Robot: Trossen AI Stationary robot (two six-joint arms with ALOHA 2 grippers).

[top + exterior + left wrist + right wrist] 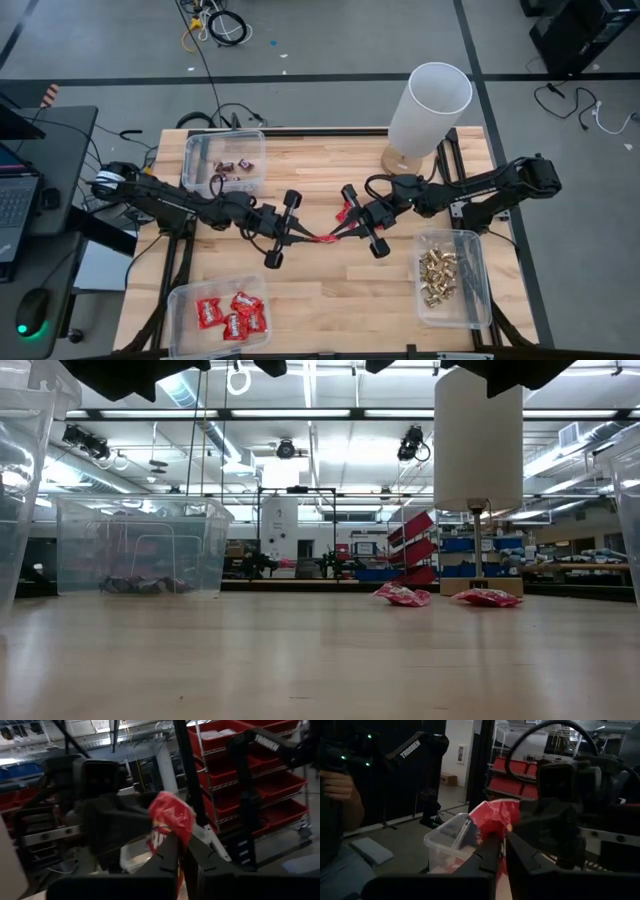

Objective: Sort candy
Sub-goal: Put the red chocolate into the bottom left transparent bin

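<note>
One shiny red candy packet point(325, 239) hangs in the air over the table's middle, between my two grippers. My left gripper point(308, 238) comes at it from the left and my right gripper point(342, 233) from the right, tips facing, both shut on it. Two more red packets point(402, 594) point(487, 597) lie flat on the table in the low view; one point(343, 210) shows beside the right gripper. The far left bin point(225, 165) holds dark mini bars, the near left bin point(220, 315) red packets, and the right bin point(447, 275) gold pieces. My left gripper point(180, 840) pinches the red packet's lower part point(167, 837) between its two fingers, which reach roughly level from the table's left. The packet is lifted clear and its crumpled end point(172, 812) stands above the fingertips. My right gripper point(502, 840) pinches the same packet by its opposite end point(495, 827), coming roughly level from the table's right. The packet is clear of the table and bunches above the fingertips.
A tall white cylinder on a wooden base point(428, 110) stands at the far right of the table, close behind the right arm. Bare wood lies between the two near bins point(340, 310). A person's hand point(337, 785) shows in the room beyond the table.
</note>
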